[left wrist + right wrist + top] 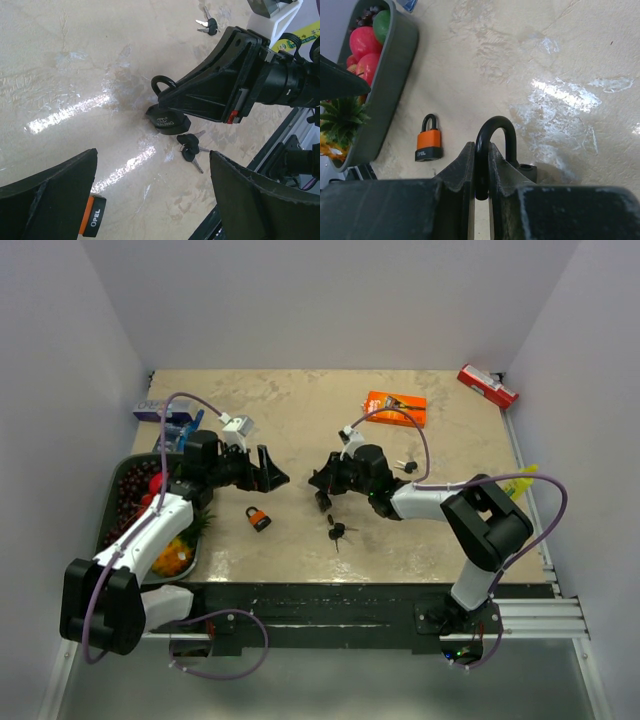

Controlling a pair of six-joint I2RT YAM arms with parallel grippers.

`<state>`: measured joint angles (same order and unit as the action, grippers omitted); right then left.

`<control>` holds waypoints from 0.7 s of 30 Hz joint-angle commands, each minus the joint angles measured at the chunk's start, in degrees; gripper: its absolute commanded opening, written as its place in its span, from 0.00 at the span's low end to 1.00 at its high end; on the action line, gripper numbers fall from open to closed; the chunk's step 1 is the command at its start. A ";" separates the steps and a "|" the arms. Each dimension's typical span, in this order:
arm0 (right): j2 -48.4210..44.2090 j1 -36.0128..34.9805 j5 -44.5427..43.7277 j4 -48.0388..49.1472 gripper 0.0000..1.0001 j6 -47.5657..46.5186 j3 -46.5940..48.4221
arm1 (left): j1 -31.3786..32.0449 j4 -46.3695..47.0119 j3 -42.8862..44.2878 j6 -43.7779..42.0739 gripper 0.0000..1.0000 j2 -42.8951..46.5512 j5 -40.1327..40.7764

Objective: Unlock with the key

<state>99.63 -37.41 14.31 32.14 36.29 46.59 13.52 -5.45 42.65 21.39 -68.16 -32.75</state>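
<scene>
While right hand (480,151) pinches black padlock shackle (494,120), left hand (272,473) gapes; tray (400,60) holds apples (362,42) (red), grapes (128,492), pineapple (340,117).

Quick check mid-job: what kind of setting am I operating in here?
Probably a robot test booth: plain white walls box in a marble-look table, the left arm and right arm are bolted to a base rail, and unrelated props lie about, such as an orange padlock and a tray of fruit.
</scene>
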 commanded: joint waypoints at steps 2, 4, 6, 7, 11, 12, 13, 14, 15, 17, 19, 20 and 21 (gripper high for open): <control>-0.85 0.93 -3.67 -0.58 0.07 -3.33 1.40 | 0.10 0.62 2.17 -1.26 0.97 -0.48 -0.47; -0.76 1.37 -3.85 -0.68 0.14 -3.69 1.05 | 0.10 0.53 2.17 -1.26 0.97 -0.57 -0.47; -0.67 1.64 -3.85 -0.94 0.19 -3.95 0.52 | 0.10 0.62 2.17 -1.35 0.97 -0.66 -0.56; -0.84 1.81 -3.85 -1.03 0.24 -4.12 0.35 | 0.10 0.53 2.17 -1.26 0.97 -0.66 -0.64; -1.20 2.08 -4.28 -1.11 0.34 -4.74 -0.62 | 0.10 0.62 2.08 -1.26 0.97 -0.92 -0.91; -1.20 2.16 -4.29 -1.12 0.35 -4.83 -0.80 | 0.10 0.62 2.08 -1.17 0.97 -1.01 -1.00; -1.28 2.43 -4.11 -1.03 0.37 -4.74 -0.97 | 0.10 0.53 2.08 -1.17 0.97 -1.01 -1.08; -1.46 2.69 -4.11 -1.03 0.38 -4.83 -1.32 | 0.10 0.62 2.08 -1.17 0.97 -1.01 -1.09; -1.55 2.87 -4.02 -0.85 0.39 -4.65 -1.59 | 0.10 0.53 2.08 -1.17 0.97 -1.01 -1.17; -1.98 3.74 -4.20 -0.85 0.41 -4.65 -2.46 | 0.10 0.62 2.00 -1.17 0.97 -1.10 -1.09; -2.34 4.18 -4.37 -0.85 0.44 -4.65 -3.60 | 0.10 0.53 1.99 -1.17 0.97 -1.10 -1.09; -2.77 4.62 -4.90 -0.94 0.45 -4.74 -3.96 | 0.10 0.62 1.99 -1.17 0.97 -1.18 -1.17; -3.13 4.89 -5.25 -1.03 0.45 -4.83 -4.48 | 0.10 0.62 1.99 -1.09 0.97 -1.18 -1.09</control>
<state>99.57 -33.82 10.98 29.87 32.51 43.75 13.54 -5.50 42.65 21.39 -69.25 -32.82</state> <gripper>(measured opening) 0.440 0.974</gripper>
